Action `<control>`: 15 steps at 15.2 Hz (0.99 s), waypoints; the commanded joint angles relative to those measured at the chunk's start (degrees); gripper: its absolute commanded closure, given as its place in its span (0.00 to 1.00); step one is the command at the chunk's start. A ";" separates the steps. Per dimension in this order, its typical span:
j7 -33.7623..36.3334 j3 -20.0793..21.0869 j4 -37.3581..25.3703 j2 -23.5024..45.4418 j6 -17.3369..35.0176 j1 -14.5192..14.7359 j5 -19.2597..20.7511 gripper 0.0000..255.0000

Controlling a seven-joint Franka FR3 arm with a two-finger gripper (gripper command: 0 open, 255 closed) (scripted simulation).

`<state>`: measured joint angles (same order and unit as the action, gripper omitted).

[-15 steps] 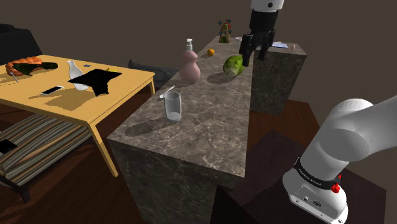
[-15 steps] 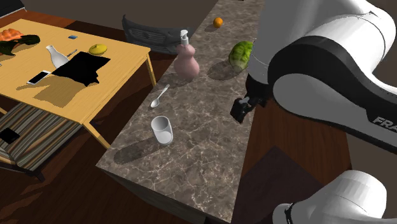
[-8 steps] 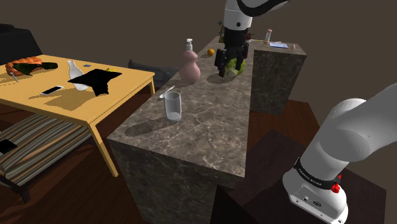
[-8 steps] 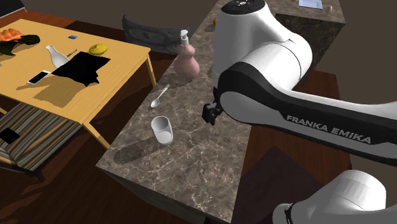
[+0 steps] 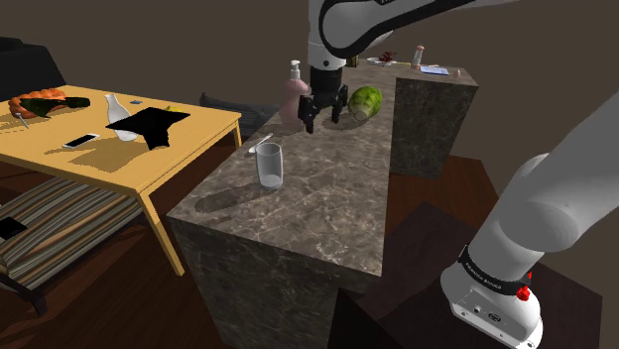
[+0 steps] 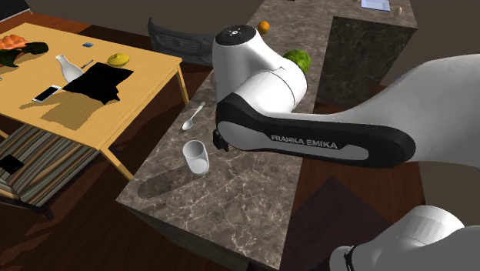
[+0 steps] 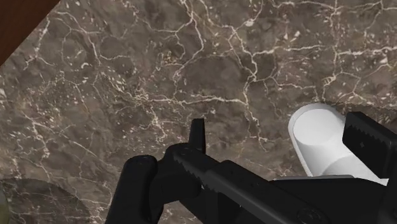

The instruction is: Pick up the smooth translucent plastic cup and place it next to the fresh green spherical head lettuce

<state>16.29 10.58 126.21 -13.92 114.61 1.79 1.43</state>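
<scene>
Swung clear of the lettuce (image 5: pixel 365 102), which it covered half a second ago, the Franka arm's black gripper (image 5: pixel 320 114) now hangs over the dark, white-veined marble counter (image 5: pixel 317 213). Its fingers are spread and grip nothing.

Far off to the hand's side, at the shoulder view's left, a yellow wooden table (image 5: pixel 203 134) carries a phone (image 5: pixel 80 141), a slim white bottle (image 5: pixel 119 117) and a flat black cloth (image 5: pixel 151 123). Nearer the hand, a pale spoon (image 5: pixel 260 145) lies at the counter's edge. Close by it the cup (image 5: pixel 269 165) stands upright, a smooth, straight-sided tumbler, clear with a whitish tint. It is apart from the hand and below it in that view, with bare marble between the two. In the wrist view the cup reads as a plain white cylinder just beyond one finger, outside the gap.

A pink, gourd-shaped pump bottle (image 5: pixel 294 104) with a white nozzle stands right behind the hand and is partly hidden by it. On the hand's other side the lettuce, a rounded green head with pale streaks, rests on the marble well apart from the cup. Past it the counter turns a corner at the same height. In the second exterior view the arm's broad white link covers the pump bottle and most of the lettuce, and a small orange (image 6: pixel 264 26) sits beyond.
</scene>
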 commanded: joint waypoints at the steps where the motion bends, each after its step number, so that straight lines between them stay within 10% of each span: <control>1: 1.02 0.69 -2.22 3.93 1.87 0.11 0.64 0.00; 15: 7.35 2.63 -17.16 26.79 9.87 2.32 6.74 0.00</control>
<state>23.36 13.23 108.57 12.34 123.46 4.02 7.93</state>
